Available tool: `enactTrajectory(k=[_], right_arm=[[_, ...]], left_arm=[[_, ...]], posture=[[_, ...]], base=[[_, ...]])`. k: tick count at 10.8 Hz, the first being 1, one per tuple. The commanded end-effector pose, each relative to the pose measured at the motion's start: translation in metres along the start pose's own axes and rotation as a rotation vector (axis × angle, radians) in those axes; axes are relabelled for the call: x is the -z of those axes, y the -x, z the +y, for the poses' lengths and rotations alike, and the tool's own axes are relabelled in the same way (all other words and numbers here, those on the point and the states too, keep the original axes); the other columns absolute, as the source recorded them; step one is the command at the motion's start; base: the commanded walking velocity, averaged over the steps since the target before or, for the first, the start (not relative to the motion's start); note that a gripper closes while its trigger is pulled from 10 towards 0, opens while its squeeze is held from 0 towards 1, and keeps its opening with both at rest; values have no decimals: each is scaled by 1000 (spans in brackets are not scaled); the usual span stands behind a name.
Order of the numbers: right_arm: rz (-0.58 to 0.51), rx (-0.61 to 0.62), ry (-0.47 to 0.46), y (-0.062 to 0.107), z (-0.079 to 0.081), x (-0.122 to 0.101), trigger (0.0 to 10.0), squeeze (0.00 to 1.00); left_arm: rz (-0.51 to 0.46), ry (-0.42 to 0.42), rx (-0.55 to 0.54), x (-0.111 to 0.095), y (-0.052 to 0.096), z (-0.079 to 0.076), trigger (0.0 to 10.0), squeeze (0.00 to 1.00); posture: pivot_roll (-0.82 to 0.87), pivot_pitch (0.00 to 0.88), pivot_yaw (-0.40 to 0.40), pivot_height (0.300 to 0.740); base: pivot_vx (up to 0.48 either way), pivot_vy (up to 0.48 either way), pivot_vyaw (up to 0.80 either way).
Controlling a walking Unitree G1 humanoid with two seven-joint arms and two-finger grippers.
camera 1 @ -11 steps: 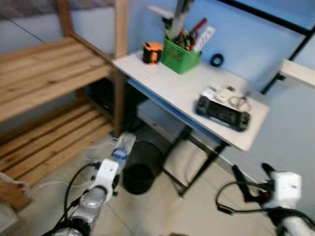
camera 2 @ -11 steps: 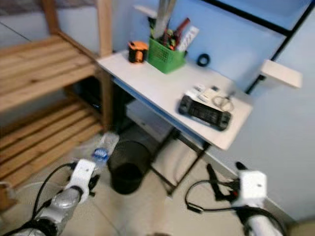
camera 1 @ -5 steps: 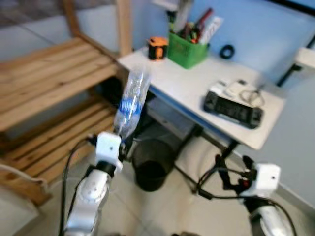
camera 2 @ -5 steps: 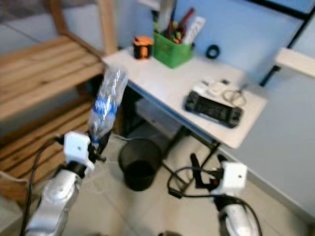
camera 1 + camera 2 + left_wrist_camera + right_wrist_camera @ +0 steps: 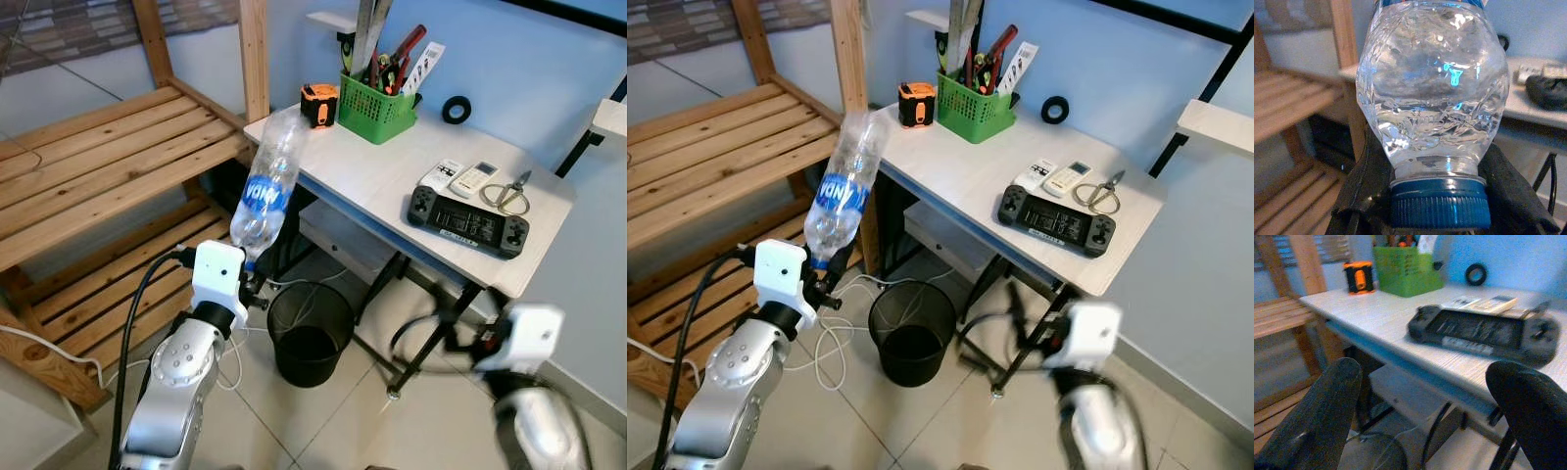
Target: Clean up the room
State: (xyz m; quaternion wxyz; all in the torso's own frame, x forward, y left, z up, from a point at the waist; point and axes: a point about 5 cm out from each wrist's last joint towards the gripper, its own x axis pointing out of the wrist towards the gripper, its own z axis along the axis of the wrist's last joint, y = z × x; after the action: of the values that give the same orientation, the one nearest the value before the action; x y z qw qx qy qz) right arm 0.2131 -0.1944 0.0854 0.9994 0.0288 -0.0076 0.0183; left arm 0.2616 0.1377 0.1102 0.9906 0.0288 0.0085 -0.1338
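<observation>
Bottle (image 5: 266, 178) first, in the left eye view: a clear plastic one with a blue label, held cap-down and tilted, its base pointing toward the upper middle of the frame, clamped near the cap by the left gripper (image 5: 245, 266) left of centre. Just right of that gripper and lower, a black mesh bin (image 5: 310, 331) stands on the tiled floor. A white table (image 5: 362, 166) runs from centre to the right edge, carrying a green basket (image 5: 377, 106) of tools, an orange tape measure (image 5: 318, 103), a black tape roll (image 5: 456, 109), a black game controller (image 5: 468, 223), two white remotes (image 5: 460, 176) and scissors (image 5: 506, 192). A wooden rack (image 5: 88, 166) takes up the left side. The right gripper (image 5: 451, 328) sits blurred at lower right, below the table edge.

Right eye view: same scene, with the bottle's base near the table's near corner and the bin in the lower middle.

Left wrist view: the blue cap (image 5: 1440, 205) sits at bottom centre between the two black fingers (image 5: 1369, 181), which press the bottle's neck.

Right wrist view: the right gripper's fingers (image 5: 1322, 406) stand wide apart with nothing between them, the controller and table edge in the gap beyond.
</observation>
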Motion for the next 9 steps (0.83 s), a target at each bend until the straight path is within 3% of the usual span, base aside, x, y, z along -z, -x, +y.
enactTrajectory(k=[1, 3, 6, 9], right_arm=[[-14, 8, 27, -2, -5, -4, 10000, 0], [47, -83, 93, -17, 1, 6, 10000, 0], [18, -33, 42, -22, 4, 7, 10000, 0], [7, -39, 34, -25, 8, 8, 10000, 0]], left_arm=[[-17, 3, 20, -6, -4, -1, 10000, 0], [-13, -46, 62, -3, -9, -4, 10000, 0], [-16, -55, 66, -3, -12, -2, 10000, 0], [-31, -83, 78, -4, -14, -1, 10000, 0]], posture=[[-26, 0, -14, 740], [-33, 0, 2, 740], [-10, 0, 1, 740], [-9, 0, 0, 740]], base=[[0, 0, 0], [0, 0, 0], [0, 0, 0], [381, 277, 0]])
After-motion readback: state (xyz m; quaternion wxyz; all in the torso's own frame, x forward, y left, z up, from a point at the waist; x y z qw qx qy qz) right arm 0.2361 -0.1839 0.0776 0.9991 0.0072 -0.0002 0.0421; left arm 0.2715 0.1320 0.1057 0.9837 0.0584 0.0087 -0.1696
